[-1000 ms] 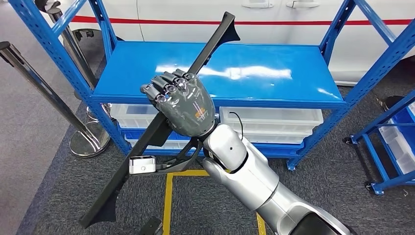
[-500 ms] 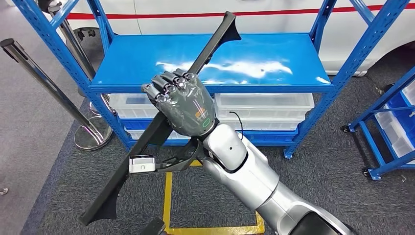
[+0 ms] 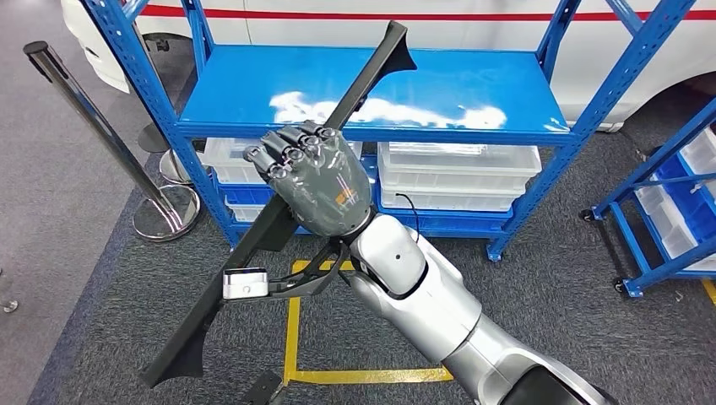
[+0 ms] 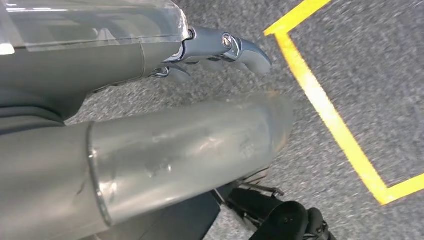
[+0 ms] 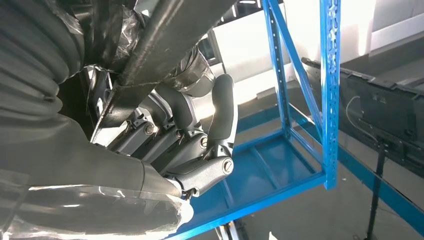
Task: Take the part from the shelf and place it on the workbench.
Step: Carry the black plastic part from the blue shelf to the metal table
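A long black bar-shaped part (image 3: 365, 74) with flared ends runs diagonally across the head view, from above the blue shelf's top board (image 3: 481, 84) down to the floor area at lower left. My right hand (image 3: 317, 181) grips it near its middle, fingers wrapped over it. In the right wrist view the part (image 5: 165, 45) crosses over the curled fingers (image 5: 220, 115) of that hand (image 5: 190, 145). The part hangs in the air, clear of the shelf. My left hand (image 4: 150, 145) hangs over the grey carpet, holding nothing, fingers loosely extended.
The blue shelf holds clear plastic bins (image 3: 456, 169) on its lower level. A chrome stanchion post (image 3: 93, 118) stands to the left, a second blue rack (image 3: 667, 194) to the right. Yellow tape (image 3: 291, 337) marks the carpet. A white vehicle (image 3: 439, 29) is behind.
The whole picture has shifted: the shelf sits farther off, so the camera has moved. My right hand and the part keep their place in the picture.
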`<state>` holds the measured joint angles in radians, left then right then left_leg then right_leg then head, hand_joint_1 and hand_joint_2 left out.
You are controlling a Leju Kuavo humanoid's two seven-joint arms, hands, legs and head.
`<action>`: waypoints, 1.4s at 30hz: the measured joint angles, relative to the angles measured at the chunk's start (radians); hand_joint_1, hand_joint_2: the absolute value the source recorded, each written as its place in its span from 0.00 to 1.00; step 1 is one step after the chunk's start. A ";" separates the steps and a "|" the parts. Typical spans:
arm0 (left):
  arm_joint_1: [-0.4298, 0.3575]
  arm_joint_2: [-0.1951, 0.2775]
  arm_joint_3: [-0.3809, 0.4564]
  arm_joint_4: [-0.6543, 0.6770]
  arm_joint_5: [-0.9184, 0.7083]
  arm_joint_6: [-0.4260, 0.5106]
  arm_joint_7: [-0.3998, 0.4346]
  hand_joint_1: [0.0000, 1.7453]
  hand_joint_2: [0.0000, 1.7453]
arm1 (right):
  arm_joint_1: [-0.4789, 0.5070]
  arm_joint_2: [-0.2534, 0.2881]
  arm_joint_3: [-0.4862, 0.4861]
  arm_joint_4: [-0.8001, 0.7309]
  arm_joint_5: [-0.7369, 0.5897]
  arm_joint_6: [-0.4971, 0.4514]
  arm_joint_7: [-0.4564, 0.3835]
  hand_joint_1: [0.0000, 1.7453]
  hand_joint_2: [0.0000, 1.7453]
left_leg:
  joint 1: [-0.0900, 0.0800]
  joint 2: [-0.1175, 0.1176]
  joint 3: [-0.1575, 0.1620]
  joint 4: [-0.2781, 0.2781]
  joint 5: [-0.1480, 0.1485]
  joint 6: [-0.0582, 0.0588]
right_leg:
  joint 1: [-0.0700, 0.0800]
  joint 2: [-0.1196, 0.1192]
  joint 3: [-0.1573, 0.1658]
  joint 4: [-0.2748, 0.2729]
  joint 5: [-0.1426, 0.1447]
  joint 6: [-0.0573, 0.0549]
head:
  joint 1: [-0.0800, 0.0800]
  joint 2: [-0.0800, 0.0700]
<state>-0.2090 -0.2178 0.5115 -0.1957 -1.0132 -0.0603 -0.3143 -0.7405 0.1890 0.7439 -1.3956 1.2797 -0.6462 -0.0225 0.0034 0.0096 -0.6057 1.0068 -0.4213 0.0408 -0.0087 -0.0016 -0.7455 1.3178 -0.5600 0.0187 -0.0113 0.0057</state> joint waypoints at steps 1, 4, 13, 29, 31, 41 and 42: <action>0.000 0.000 -0.001 0.000 0.000 0.000 0.000 0.00 0.00 | 0.000 -0.001 0.000 0.000 0.000 0.000 0.000 1.00 1.00 | -0.001 0.000 -0.014 0.003 0.008 -0.002 | 0.000 0.000 0.025 -0.014 0.024 -0.002 | 0.000 0.000; 0.000 0.000 -0.002 0.000 0.000 0.000 0.000 0.00 0.00 | 0.000 -0.001 0.000 0.000 0.000 0.000 0.000 1.00 1.00 | -0.003 -0.001 -0.047 0.014 0.028 -0.012 | 0.003 0.001 0.162 -0.195 0.062 -0.013 | 0.000 0.000; 0.000 0.000 -0.003 0.000 0.000 -0.002 0.000 0.00 0.00 | -0.001 0.000 0.000 0.004 0.001 0.001 0.000 1.00 1.00 | 0.005 -0.007 -0.131 0.209 -0.108 -0.057 | 0.005 -0.005 0.161 -0.296 0.102 -0.061 | 0.000 0.000; -0.005 -0.001 -0.004 0.000 0.000 -0.002 0.000 0.00 0.00 | 0.004 -0.003 0.000 0.009 0.001 0.001 0.000 1.00 1.00 | 0.004 0.000 0.024 -0.013 -0.005 -0.004 | 0.000 0.001 0.017 -0.043 -0.017 -0.006 | 0.000 0.000; -0.005 -0.001 -0.004 0.000 0.000 -0.002 0.000 0.00 0.00 | 0.006 -0.004 0.000 0.009 0.001 0.001 0.000 1.00 1.00 | 0.004 0.000 0.001 0.000 0.003 -0.006 | -0.003 0.001 0.028 -0.012 -0.013 -0.002 | 0.000 0.000; -0.004 -0.001 -0.004 0.000 0.000 -0.002 0.000 0.00 0.00 | 0.004 -0.003 0.000 0.009 0.001 0.001 0.000 1.00 1.00 | 0.006 -0.006 -0.069 0.068 -0.018 -0.056 | -0.002 -0.002 0.154 -0.274 0.093 -0.050 | 0.000 0.000; -0.003 -0.001 -0.004 0.000 0.000 -0.002 0.000 0.00 0.00 | 0.004 -0.003 0.000 0.009 0.001 0.001 0.000 1.00 1.00 | 0.007 -0.007 -0.085 0.118 -0.065 -0.060 | -0.002 -0.003 0.143 -0.276 0.104 -0.056 | 0.000 0.000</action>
<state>-0.2125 -0.2185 0.5074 -0.1957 -1.0136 -0.0624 -0.3141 -0.7365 0.1863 0.7439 -1.3865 1.2806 -0.6450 -0.0225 0.0109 0.0027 -0.6902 1.1244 -0.4865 -0.0189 -0.0109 -0.0050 -0.6026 1.0421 -0.4557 -0.0376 -0.0117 0.0057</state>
